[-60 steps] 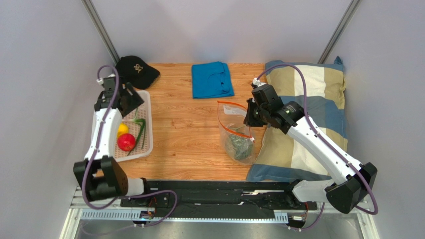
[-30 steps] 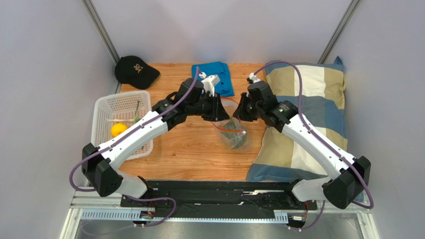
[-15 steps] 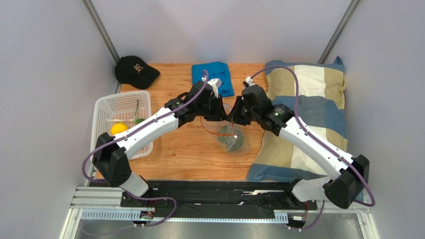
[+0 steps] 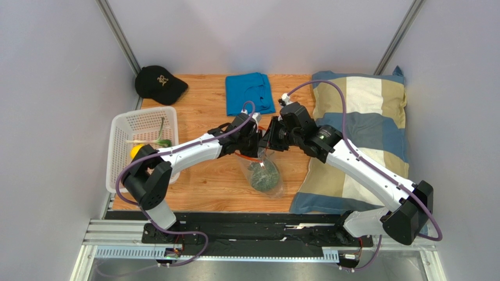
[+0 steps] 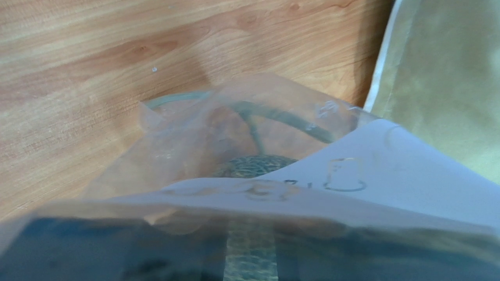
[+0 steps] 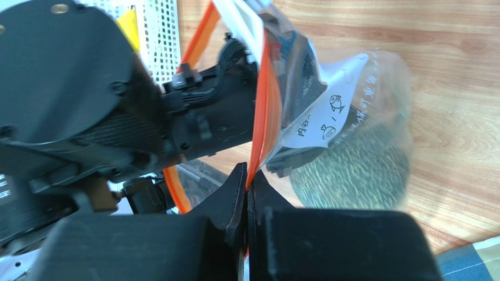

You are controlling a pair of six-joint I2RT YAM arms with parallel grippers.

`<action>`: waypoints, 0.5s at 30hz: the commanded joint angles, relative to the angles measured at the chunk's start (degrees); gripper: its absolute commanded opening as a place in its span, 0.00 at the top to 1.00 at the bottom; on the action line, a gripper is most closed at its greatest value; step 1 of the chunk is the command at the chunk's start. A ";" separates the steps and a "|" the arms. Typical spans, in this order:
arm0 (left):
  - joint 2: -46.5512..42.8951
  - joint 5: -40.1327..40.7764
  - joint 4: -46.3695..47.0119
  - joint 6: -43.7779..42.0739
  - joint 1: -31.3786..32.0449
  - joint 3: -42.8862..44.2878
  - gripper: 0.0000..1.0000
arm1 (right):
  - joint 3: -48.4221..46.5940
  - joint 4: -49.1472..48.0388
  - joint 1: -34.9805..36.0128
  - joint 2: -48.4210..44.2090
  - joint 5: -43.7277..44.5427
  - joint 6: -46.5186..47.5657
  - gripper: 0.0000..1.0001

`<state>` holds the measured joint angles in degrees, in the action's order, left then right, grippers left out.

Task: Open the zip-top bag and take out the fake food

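right wrist shows right tool [image 6: 246, 182] pinching zip-top bag [image 6: 352, 105]; left tool [image 4: 253, 151] inside it, partly open.

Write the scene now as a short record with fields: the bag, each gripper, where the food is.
bag: zip-top bag, mouth open
right gripper: shut on the orange zip strip
left gripper: in the bag mouth; partly open
in bag: netted green melon
in white basket: yellow fruit
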<state>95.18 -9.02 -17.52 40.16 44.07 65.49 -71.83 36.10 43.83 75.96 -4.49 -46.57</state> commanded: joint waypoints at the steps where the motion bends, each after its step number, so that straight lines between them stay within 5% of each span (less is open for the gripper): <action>1: -0.17 -0.39 3.81 -1.49 0.40 -1.59 0.60 | -0.23 -3.14 0.29 -1.26 -2.54 2.61 0.95; 7: 1.68 -2.58 5.55 -2.81 0.49 -2.91 0.54 | -1.46 -3.84 0.20 1.29 -4.47 4.55 1.00; 15: 0.09 -11.98 23.76 -4.21 0.49 -9.86 0.43 | -4.90 -2.70 -0.68 5.25 -7.02 6.40 1.00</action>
<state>96.09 -14.96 -4.14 38.57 44.16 56.71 -74.56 35.70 43.81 81.91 -9.26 -41.69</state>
